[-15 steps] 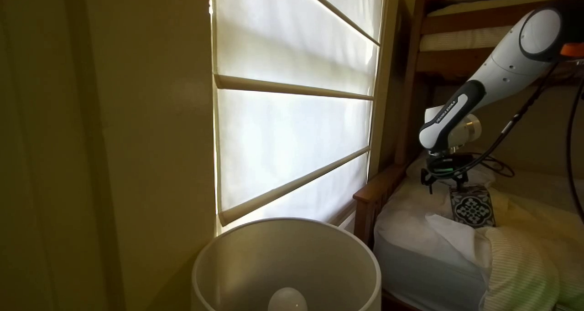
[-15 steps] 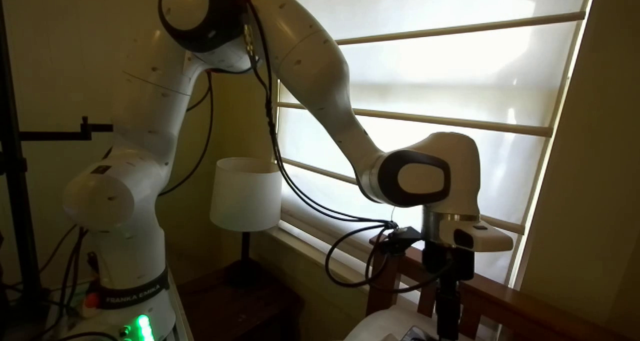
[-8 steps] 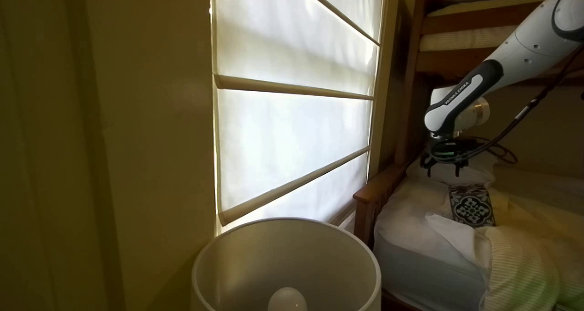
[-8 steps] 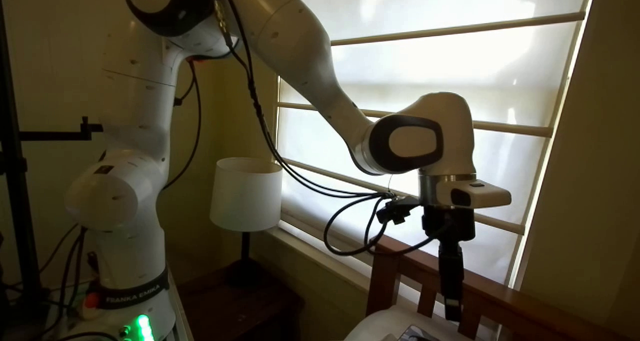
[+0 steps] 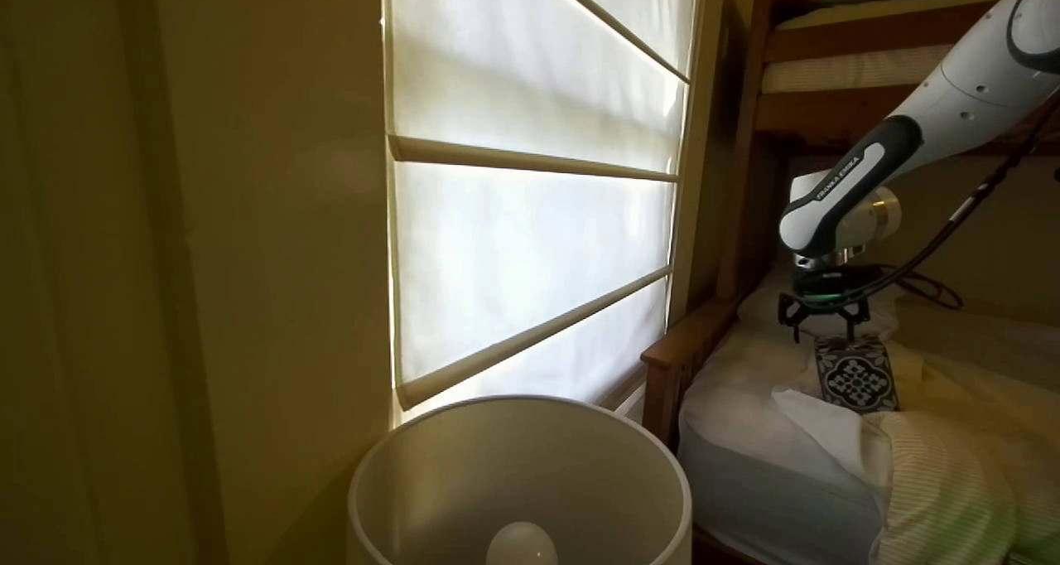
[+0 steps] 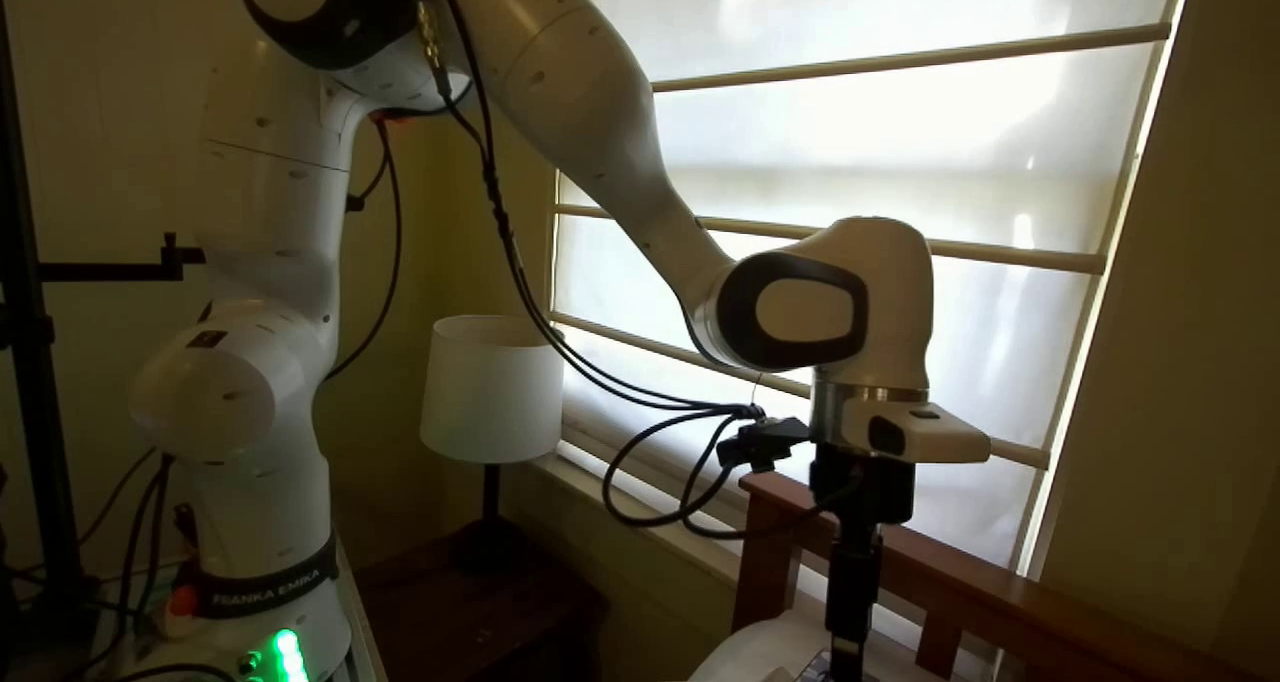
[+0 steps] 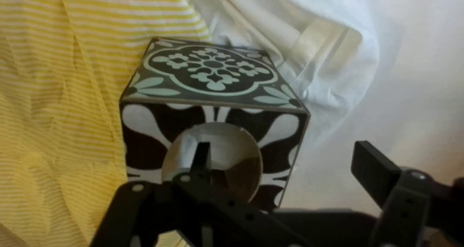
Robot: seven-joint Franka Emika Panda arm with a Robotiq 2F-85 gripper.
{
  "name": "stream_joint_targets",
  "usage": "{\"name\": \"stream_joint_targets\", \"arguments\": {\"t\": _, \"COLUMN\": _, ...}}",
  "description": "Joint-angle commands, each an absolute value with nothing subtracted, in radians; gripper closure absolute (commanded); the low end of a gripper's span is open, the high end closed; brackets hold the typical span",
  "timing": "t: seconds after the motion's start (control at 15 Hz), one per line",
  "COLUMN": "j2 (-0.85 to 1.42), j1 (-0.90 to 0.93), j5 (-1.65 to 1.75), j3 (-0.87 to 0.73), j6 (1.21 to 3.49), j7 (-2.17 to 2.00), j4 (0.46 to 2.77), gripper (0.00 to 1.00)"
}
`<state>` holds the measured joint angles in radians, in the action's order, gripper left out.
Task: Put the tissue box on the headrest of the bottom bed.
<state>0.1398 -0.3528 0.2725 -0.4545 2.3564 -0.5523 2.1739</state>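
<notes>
Gripper [image 5: 824, 337] lower than just before, jaws spread, one finger over the tissue box [image 7: 214, 71], contact unclear.

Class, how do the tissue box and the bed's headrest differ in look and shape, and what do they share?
The tissue box has dark-and-white patterned faces; the headrest is plain brown wood. The tissue box is compact and cube-like; the headrest is long and slatted. Both have straight edges.
</notes>
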Motion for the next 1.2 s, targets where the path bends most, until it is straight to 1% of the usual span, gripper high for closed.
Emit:
{"name": "stream_joint_targets", "arguments": {"t": 0.0, "j2": 0.107, "j1": -0.364, "j5": 0.287, "j3": -0.476, "j6": 2.350, "j7": -0.593, "j4": 2.205, "gripper": 0.00}}
{"name": "stream_joint_targets", "arguments": {"t": 0.4, "j2": 0.157, "j1": -0.367, "j5": 0.306, "j3": -0.487, "j6": 2.363, "j7": -0.591, "j4": 2.181, "gripper": 0.00}}
{"name": "stream_joint_targets", "arguments": {"t": 1.07, "j2": 0.258, "j1": -0.323, "j5": 0.373, "j3": -0.479, "j6": 2.409, "j7": -0.577, "j4": 2.122, "gripper": 0.00}}
{"name": "stream_joint_targets", "arguments": {"t": 1.13, "j2": 0.265, "j1": -0.321, "j5": 0.375, "j3": -0.482, "j6": 2.407, "j7": -0.581, "j4": 2.117, "gripper": 0.20}}
